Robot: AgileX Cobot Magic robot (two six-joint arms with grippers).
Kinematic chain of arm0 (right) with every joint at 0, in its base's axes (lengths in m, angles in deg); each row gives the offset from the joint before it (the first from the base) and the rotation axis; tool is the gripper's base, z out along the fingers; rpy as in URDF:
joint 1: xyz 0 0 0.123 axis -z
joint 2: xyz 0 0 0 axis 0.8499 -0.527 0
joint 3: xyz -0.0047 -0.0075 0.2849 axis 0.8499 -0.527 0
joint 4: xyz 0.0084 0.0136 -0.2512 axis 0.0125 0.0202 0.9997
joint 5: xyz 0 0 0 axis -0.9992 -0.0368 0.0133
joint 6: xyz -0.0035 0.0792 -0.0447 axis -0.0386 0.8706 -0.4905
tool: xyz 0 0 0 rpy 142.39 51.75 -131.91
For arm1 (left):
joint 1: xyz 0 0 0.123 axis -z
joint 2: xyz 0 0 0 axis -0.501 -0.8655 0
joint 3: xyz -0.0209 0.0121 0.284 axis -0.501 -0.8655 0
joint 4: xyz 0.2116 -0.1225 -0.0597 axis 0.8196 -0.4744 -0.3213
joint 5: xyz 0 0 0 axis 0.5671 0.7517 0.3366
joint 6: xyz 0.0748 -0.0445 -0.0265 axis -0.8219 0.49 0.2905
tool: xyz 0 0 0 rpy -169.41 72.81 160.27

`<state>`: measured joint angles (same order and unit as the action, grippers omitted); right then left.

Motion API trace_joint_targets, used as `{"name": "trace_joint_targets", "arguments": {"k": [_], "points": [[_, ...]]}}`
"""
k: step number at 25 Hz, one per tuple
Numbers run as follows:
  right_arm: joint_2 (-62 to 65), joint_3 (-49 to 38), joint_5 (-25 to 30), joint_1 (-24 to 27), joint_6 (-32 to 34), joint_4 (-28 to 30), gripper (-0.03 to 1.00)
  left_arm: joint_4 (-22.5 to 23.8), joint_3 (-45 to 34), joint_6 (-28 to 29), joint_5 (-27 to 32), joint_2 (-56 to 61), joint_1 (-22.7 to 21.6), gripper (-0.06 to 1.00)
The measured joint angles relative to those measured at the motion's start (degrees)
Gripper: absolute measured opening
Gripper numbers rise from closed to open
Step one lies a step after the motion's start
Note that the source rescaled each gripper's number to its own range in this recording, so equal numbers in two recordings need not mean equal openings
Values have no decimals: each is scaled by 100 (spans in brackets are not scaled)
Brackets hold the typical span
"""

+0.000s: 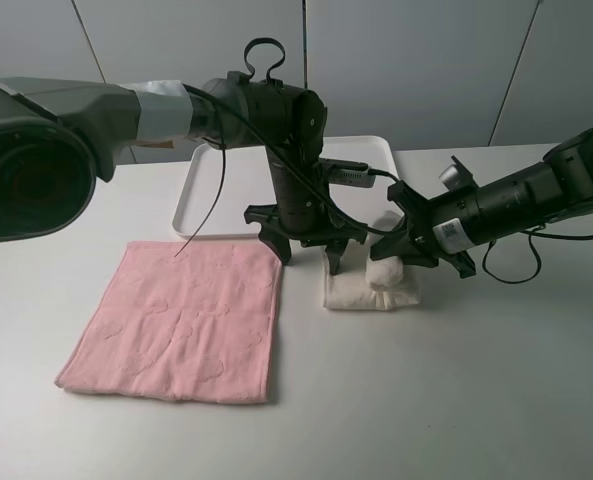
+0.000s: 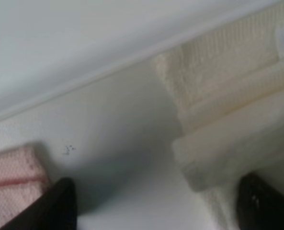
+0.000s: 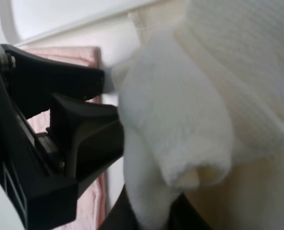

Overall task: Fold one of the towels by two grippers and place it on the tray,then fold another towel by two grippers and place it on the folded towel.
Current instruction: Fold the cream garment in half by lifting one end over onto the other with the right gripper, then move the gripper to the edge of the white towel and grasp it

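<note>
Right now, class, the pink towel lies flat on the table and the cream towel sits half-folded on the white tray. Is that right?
Not quite. The cream towel is not on the white tray. It lies half-folded on the table just in front of the tray, as the exterior high view shows. The pink towel does lie flat on the table.

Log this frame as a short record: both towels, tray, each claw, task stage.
pink towel: flat, unfolded, on the table, left side
cream towel: partly folded and bunched, on the table just in front of the tray
tray: white, at the back, no towel visible on it
left claw: open, low between the two towels
right claw: shut on a bunch of the cream towel
stage: first towel not yet on the tray
</note>
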<state>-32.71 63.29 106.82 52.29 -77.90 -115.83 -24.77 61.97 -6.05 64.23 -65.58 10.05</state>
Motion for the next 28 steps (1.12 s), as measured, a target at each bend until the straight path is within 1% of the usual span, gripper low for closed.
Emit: {"name": "trace_joint_targets", "arguments": {"k": [5,7,10,12,13,16,19,23,25,28], "points": [[-34,0,34,0,-32,0,8,-44,0,-21,0,0,0,94],[-34,0,48,0,-61,0,16,-54,0,-45,0,0,0,94],[-34,0,91,0,-83,0,33,-66,63,-137,34,0,0,94],[-34,0,152,0,-94,0,40,-78,189,-230,127,-20,-38,94],[-34,0,183,0,-106,0,42,-78,300,-239,182,-23,-50,94],[-34,0,364,0,-165,0,43,-90,753,-277,392,-23,-147,94],[-34,0,497,0,-246,-80,43,-90,1284,-290,668,-23,-338,94],[-37,0,679,-2,-492,-320,44,-92,2049,-406,720,-23,-597,94],[-47,0,870,-2,-696,-551,50,-92,2323,-455,720,-23,-685,94],[-36,-8,1001,-2,-822,-719,67,-92,2478,-610,720,27,-722,94]]}}
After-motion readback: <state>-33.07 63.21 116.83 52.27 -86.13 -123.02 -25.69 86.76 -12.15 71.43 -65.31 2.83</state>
